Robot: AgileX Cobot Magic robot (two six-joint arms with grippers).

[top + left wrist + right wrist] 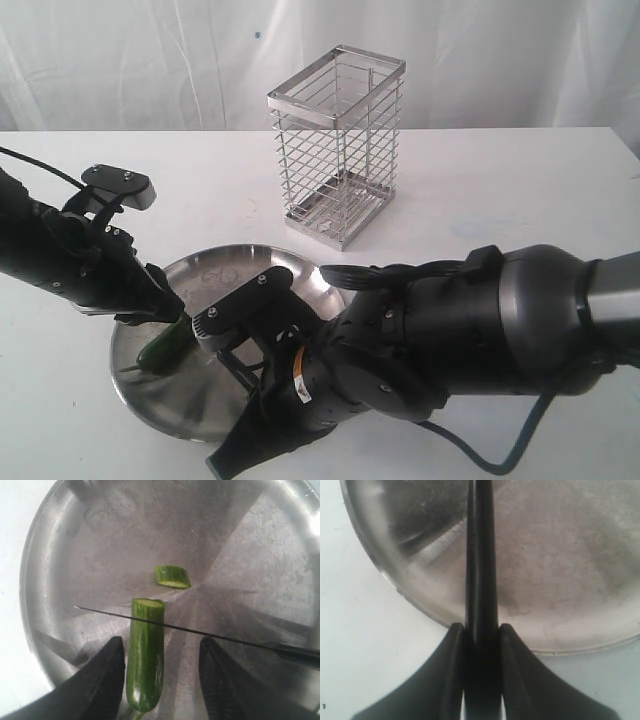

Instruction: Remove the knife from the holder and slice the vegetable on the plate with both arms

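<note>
The right gripper (481, 630), clamped on the knife (481, 555), holds the blade crosswise over the vegetable (145, 670) (long axis straddled by the open left gripper (161, 642)).

Exterior camera overlooks the whole table (520, 190); both wrist cameras closely share the plate (240, 555)

White table (520, 190); steel plate (160, 398) on it; wire holder (300, 160) upright just beyond plate.
</note>
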